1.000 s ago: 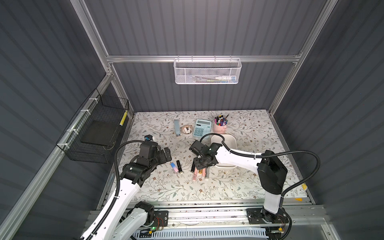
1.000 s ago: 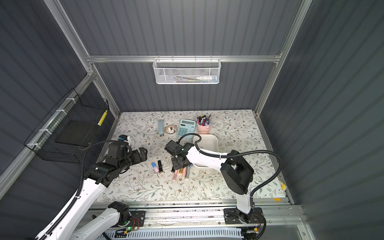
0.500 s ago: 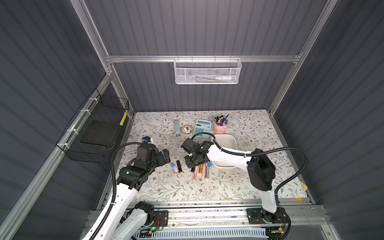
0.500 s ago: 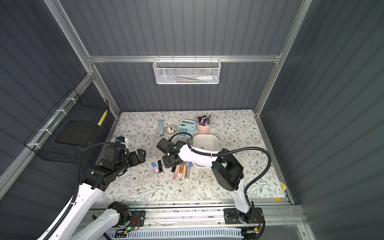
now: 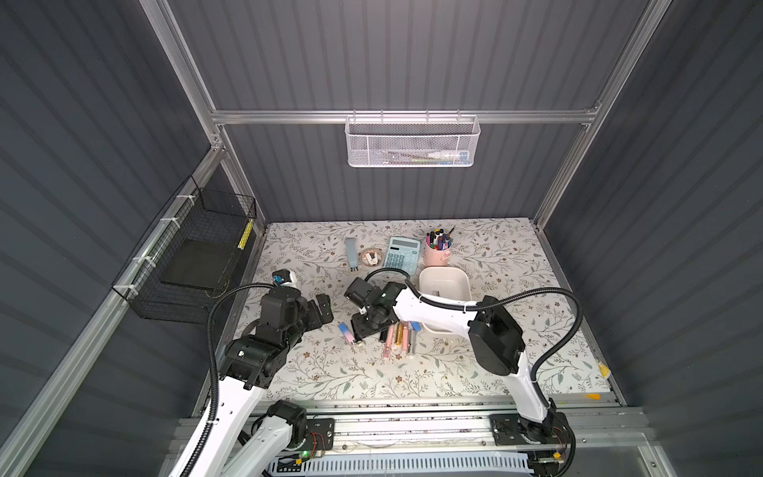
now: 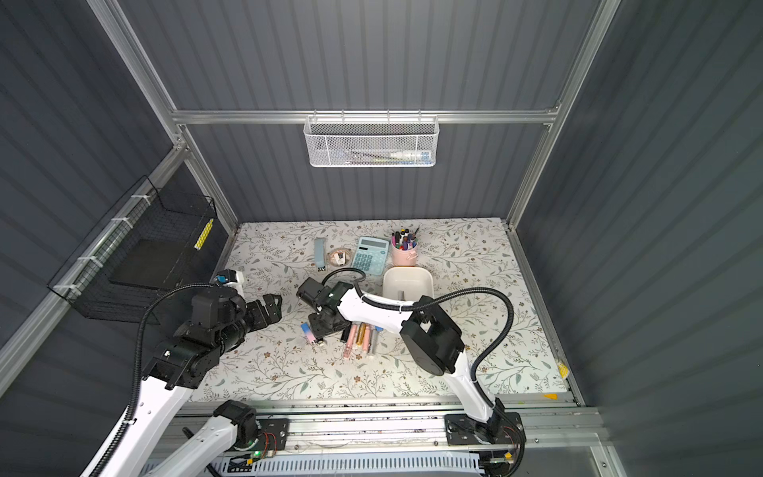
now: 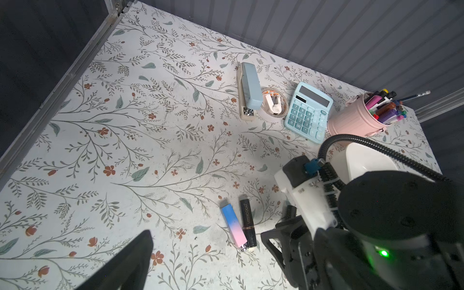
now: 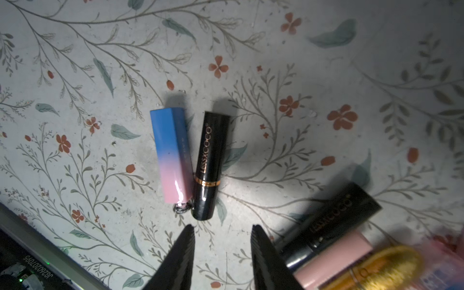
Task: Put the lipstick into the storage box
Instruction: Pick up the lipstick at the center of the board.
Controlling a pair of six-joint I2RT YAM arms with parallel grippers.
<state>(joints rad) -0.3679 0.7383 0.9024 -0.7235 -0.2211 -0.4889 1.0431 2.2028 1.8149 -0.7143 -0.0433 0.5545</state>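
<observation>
The worktop is off-white, printed with grey-green leafy sprigs and small rust-red flowers. The gradient lipstick fades from blue to pink; the black lipstick carries a thin gold band and gold lettering. The storage box is plain white, the calculator light blue, the pen cup pink, the stapler pale blue on cream.

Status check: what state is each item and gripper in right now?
black lipstick: capped, lying flat, not gripped.
blue-pink lipstick: capped, lying flat beside it.
storage box: upright, open-topped.
right gripper: jaws apart, empty.
left gripper: jaws wide, empty.
</observation>
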